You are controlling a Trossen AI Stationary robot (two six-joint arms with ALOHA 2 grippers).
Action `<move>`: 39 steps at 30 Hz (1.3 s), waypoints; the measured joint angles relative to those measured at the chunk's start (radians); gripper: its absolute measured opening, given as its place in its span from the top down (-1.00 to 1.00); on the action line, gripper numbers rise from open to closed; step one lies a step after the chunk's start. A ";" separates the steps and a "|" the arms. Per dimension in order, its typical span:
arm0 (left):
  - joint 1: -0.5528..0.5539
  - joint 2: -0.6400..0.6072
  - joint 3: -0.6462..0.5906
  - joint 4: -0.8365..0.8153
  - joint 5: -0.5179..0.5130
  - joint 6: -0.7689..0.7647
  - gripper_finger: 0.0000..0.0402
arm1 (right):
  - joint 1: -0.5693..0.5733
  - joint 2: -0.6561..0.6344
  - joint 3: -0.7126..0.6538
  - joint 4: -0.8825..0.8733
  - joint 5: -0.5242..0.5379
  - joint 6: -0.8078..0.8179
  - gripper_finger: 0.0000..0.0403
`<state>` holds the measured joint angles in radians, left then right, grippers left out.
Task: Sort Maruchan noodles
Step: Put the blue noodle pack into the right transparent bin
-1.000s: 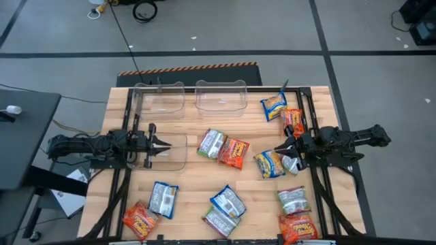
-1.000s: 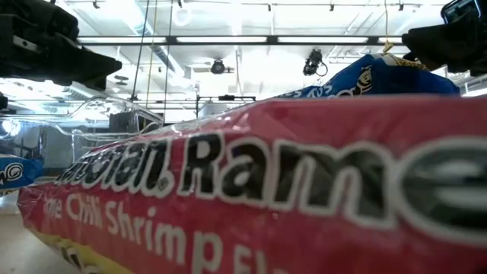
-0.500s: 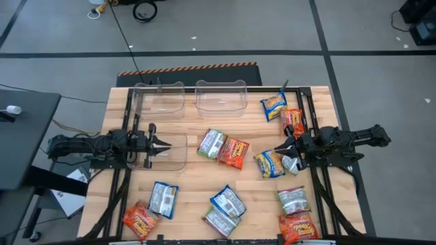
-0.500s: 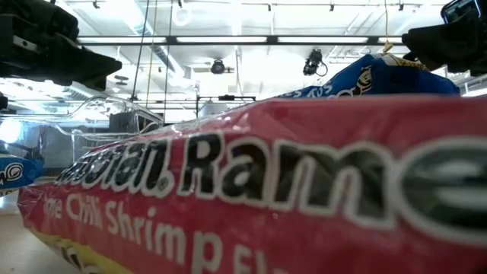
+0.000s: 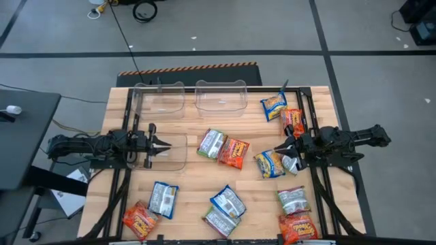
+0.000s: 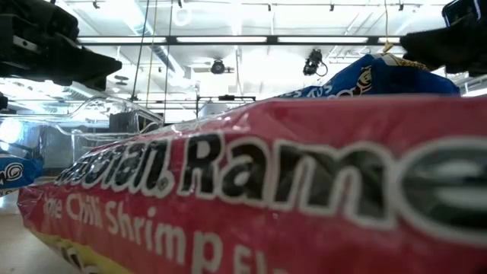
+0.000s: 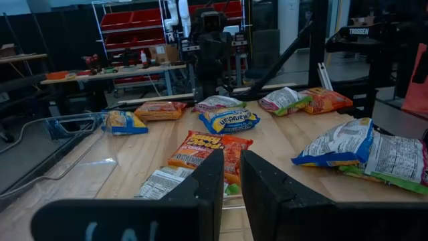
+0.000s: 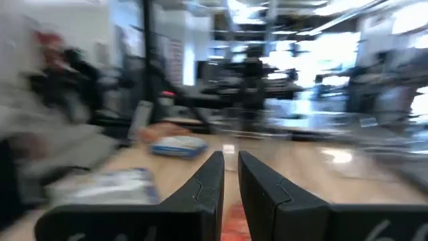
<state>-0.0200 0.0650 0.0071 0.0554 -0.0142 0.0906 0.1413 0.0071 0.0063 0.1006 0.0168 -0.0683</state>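
Observation:
Several Maruchan packets lie flat and scattered on the wooden table. An orange-red one (image 5: 234, 153) and a green-and-white one (image 5: 212, 143) sit at the middle. A blue-and-yellow one (image 5: 269, 163) lies just in front of my right gripper (image 5: 279, 151), and another green-and-white packet (image 5: 291, 164) lies partly under that arm. More packets lie along the near edge and at the far right. My left gripper (image 5: 163, 145) hovers over a clear bin (image 5: 170, 155) on the table's left. Both grippers look shut and hold nothing. In the left wrist view the orange-red packet (image 7: 210, 150) lies ahead of the fingers.
Two more clear bins (image 5: 159, 100) (image 5: 221, 95) stand along the far edge. Dark frame rails (image 5: 308, 116) run along both sides of the table. In the low view a red packet (image 6: 266, 190) fills the foreground and hides most of the table.

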 joint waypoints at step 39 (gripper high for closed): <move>0.000 0.000 0.000 0.000 0.000 0.000 0.72 | 0.061 0.572 0.427 -0.111 0.291 0.361 0.74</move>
<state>-0.0200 0.0651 0.0074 0.0551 -0.0143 0.0906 0.2018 0.5789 0.4329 -0.0105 0.3077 0.2926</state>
